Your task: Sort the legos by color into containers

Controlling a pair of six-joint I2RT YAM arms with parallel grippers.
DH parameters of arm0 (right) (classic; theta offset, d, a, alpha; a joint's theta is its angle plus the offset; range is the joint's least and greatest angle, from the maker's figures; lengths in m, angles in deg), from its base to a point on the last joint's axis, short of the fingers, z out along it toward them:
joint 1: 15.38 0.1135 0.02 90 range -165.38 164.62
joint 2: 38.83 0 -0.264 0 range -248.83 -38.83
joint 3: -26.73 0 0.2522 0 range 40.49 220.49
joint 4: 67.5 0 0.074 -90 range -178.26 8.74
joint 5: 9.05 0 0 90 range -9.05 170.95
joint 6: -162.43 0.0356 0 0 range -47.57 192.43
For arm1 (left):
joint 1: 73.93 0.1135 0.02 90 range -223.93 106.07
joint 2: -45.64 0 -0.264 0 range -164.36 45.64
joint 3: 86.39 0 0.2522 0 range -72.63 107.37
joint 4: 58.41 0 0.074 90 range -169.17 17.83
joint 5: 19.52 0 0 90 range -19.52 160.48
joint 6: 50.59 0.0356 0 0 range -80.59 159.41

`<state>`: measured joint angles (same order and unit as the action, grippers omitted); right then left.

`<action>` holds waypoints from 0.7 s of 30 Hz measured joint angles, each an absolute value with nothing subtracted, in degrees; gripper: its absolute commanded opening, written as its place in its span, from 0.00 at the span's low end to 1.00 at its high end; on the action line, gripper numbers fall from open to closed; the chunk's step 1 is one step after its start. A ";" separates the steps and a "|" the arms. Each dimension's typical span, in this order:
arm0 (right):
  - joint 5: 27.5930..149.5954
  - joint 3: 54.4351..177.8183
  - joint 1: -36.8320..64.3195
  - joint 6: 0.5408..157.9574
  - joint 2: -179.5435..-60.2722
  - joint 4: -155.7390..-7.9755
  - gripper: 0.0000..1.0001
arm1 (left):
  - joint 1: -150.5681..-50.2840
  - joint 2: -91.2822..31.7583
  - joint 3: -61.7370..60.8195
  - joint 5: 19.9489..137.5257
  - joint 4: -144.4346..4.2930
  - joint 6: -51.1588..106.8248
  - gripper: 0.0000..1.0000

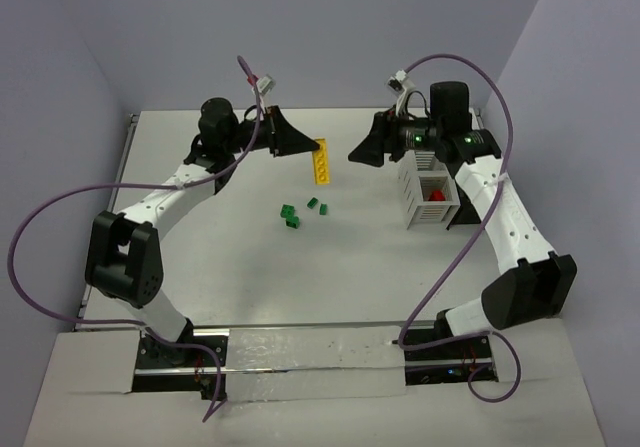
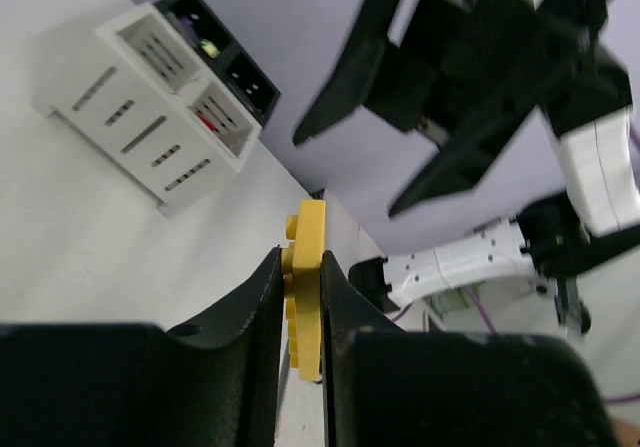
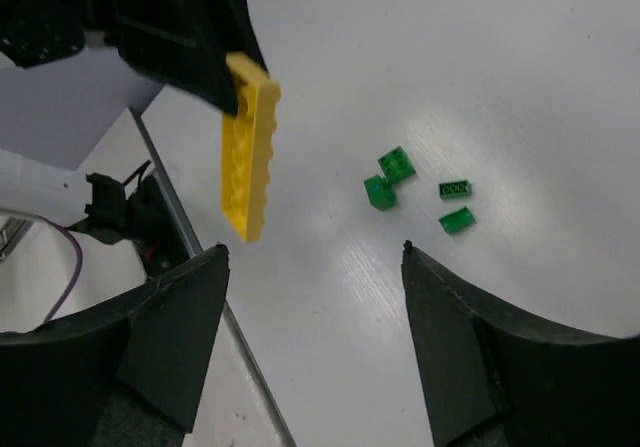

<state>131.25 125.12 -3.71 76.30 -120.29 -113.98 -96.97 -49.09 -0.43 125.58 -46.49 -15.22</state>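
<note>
White shells on left arm [image 1: 165,197] and right arm [image 1: 510,222], black joint blocks [image 1: 125,257]. Purple cables [image 1: 13,262] looped off both. Black tapered hand fingers [image 3: 175,332]. Green LEDs [image 1: 467,139] near right wrist.

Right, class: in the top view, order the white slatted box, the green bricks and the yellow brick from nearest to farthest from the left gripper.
1. Yellow brick, clamped in the left gripper.
2. Green bricks, loose at centre, nearer the arm bases.
3. White slatted box, across by the right arm.
</note>
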 measured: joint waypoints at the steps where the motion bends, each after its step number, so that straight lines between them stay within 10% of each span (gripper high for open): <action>1: 131.87 126.92 -3.66 76.41 -121.42 -113.95 0.66 | -97.29 -48.92 -0.68 126.85 -45.36 -14.67 0.00; 21: 139.08 133.97 4.62 64.21 -124.08 -129.11 0.49 | -103.02 -47.83 -0.23 138.91 -52.43 3.87 0.00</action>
<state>139.08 133.97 4.62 64.21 -124.08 -129.11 -103.02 -47.83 -0.23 138.91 -52.43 3.87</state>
